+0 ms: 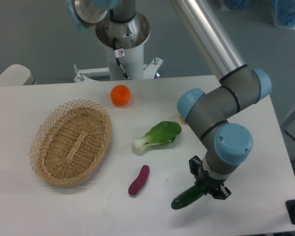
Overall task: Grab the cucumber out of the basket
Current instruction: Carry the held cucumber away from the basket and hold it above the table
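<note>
The dark green glossy cucumber (187, 197) is held by my gripper (208, 185) at the front right of the white table. It sticks out to the lower left of the fingers, low over the surface. The gripper is shut on its upper end. The tan woven wicker basket (49, 142) lies at the left of the table and has nothing in it. It is far to the left of the gripper.
A purple sweet potato (139, 180) lies left of the cucumber. A leafy bok choy (157, 136) lies mid-table. An orange round fruit (121, 95) sits at the back. My arm covers the spot where a yellow object lay. The table's front edge is close below the gripper.
</note>
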`<move>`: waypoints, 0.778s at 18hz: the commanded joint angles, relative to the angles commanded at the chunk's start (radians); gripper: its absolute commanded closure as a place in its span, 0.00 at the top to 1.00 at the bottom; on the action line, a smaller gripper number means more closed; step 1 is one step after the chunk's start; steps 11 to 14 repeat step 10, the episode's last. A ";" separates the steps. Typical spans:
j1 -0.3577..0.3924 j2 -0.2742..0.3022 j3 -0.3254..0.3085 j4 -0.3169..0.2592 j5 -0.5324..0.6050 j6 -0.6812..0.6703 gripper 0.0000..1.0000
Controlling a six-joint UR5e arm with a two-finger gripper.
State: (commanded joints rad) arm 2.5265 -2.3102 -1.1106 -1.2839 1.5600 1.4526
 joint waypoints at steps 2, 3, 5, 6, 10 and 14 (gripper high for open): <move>0.000 0.000 -0.002 0.003 0.000 0.006 0.15; 0.000 0.000 -0.002 0.005 0.000 0.014 0.15; 0.000 0.000 -0.003 0.006 0.000 0.028 0.15; 0.000 0.000 -0.003 0.006 0.000 0.031 0.15; 0.000 0.000 -0.005 0.009 0.000 0.034 0.15; 0.000 0.000 -0.005 0.009 0.000 0.034 0.15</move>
